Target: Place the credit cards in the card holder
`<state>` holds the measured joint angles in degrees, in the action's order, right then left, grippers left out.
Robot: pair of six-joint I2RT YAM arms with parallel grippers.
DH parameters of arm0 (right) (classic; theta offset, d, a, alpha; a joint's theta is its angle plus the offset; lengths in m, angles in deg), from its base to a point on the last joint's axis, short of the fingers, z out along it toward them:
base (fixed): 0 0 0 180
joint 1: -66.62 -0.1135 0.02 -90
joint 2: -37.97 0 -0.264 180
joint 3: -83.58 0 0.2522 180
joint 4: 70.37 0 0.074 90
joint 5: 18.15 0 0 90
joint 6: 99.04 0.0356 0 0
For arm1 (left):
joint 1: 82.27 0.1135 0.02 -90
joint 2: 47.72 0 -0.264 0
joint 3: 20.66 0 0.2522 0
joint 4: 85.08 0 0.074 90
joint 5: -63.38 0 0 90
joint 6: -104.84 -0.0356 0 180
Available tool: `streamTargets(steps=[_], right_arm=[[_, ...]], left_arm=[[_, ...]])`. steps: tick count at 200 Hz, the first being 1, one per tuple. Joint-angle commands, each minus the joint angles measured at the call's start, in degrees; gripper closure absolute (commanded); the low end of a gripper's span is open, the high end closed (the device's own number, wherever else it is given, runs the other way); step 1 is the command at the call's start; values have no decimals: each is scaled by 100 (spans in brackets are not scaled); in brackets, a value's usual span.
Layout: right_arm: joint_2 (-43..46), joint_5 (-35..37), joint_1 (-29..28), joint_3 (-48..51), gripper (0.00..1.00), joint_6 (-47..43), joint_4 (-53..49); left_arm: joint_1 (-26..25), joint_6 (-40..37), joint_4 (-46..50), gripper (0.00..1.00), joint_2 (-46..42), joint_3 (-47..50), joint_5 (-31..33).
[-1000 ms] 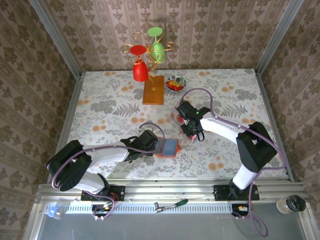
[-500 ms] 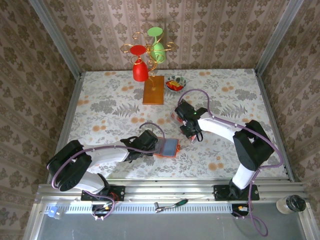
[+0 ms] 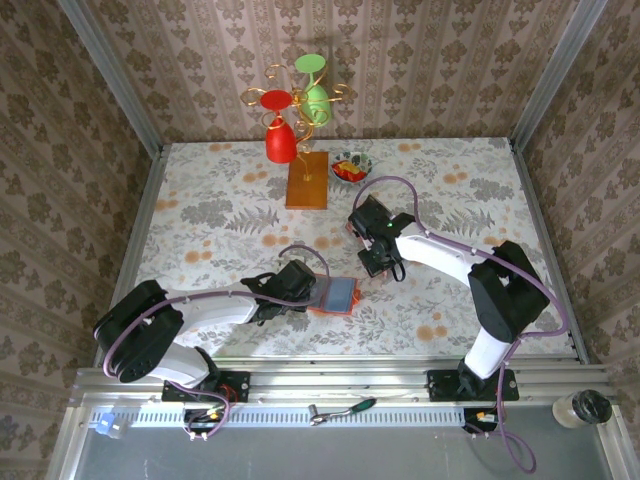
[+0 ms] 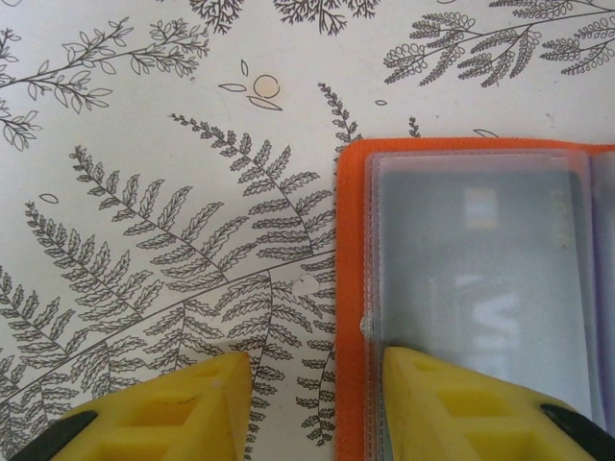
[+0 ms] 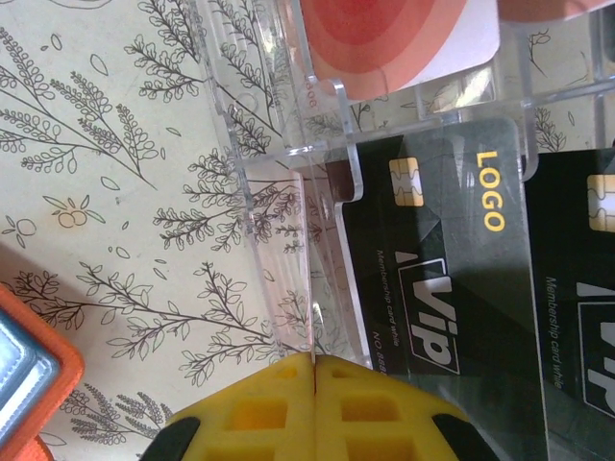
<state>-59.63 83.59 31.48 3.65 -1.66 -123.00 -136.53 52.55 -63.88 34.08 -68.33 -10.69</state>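
Note:
The orange card holder lies open and flat near the table's front, a grey card under its clear sleeve. My left gripper is open astride the holder's left orange edge: one finger over the tablecloth, the other on the sleeve. My right gripper is shut at the near wall of a clear plastic tray. The credit cards stand in that tray: a black VIP card, a second black one and a pale card with red blotches. A corner of the holder shows at lower left.
A wooden-based stand with a red and a green glass rises at the back centre. A small bowl with red and yellow contents sits beside it. Patterned walls close in the table on three sides.
The right gripper's fingers have closed fully, and that arm has edged slightly back over the tray. The left arm and the card holder have not moved.

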Motion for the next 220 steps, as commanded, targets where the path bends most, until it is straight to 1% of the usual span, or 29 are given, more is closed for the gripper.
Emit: streamTargets(steps=[1,51,85,96,118,131,146,186,220], right_arm=[[153,-191,24,-154,100,-96,-254],[866,-1140,11,-253,100,264,-249],[1207,-1850,-163,-87,100,859,171],[1248,-1981,-279,12,100,1124,383],[1136,-2095,-591,121,100,1464,720],[980,-2097,-765,144,100,1618,777],[767,-2091,-906,182,100,1728,1075],[245,-2281,-1043,356,100,1960,1505],[-17,-2274,-1064,404,100,1942,1584]], left_arm=[[-33,65,64,58,-16,-65,69],[-41,95,64,58,-72,-19,103],[-36,108,90,58,-168,25,173],[-39,117,104,58,-183,33,184],[-34,136,104,58,-213,59,200],[-44,153,109,58,-234,77,201],[-42,152,117,58,-260,86,201],[-55,178,117,58,-346,133,212],[-64,191,117,58,-393,174,210]])
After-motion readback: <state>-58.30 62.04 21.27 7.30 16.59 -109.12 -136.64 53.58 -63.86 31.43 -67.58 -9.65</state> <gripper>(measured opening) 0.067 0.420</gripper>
